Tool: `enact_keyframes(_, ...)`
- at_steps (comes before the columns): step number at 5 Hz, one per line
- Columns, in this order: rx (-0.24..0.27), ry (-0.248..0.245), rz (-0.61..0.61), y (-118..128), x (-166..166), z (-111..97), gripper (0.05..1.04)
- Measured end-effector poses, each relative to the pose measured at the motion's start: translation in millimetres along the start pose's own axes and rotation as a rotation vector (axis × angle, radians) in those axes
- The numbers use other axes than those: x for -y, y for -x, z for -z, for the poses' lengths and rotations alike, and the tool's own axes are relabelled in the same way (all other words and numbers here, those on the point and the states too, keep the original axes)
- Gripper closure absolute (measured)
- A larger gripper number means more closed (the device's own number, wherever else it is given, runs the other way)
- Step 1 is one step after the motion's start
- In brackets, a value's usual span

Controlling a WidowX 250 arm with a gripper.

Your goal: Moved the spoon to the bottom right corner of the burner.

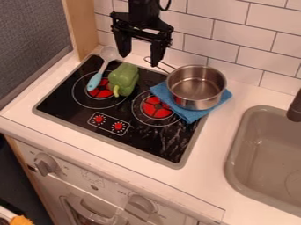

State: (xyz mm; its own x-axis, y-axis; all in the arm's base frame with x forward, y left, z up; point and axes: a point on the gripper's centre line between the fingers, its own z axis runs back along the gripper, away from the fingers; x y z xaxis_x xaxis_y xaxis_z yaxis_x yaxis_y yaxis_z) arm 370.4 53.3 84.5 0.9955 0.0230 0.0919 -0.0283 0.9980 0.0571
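**Spoon on the slant at the left burner, pincer released above**

Can see a pale tabletop (203,158) running from a dark grey panel (29,35) at left to the sink, with a tiled wall (220,41) along its back edge and a white oven front (88,176) below its front edge. Set into it, a black stove top (138,143) with a grey rim. At right, a sink (235,145), with a strip of tabletop between its rim and the stove's right edge.

Over the stove's back edge, near the wall, the black pincer (140,60), released, fingers spread wide. Below and to the right, a metal pan (196,88) on a blue cloth (192,115), handle towards the back left. Under the pan, cloth reaching over the stove's right edge onto the tabletop and just across the ring of the right burner (156,107). At the left burner (101,91), a green pepper (123,78), stem end forward. Just left of it, the spoon (96,79), blue end on the burner, pale end past the stove's back left corner. Towards the front rim, two small red markings (118,126).
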Motion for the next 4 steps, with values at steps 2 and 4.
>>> enact_keyframes(2,-0.05,0.008,-0.094,11.4,-36.4,14.4,0.083)
enact_keyframes(4,-0.052,-0.022,-0.213,27.5,-95.2,9.7,0.083)
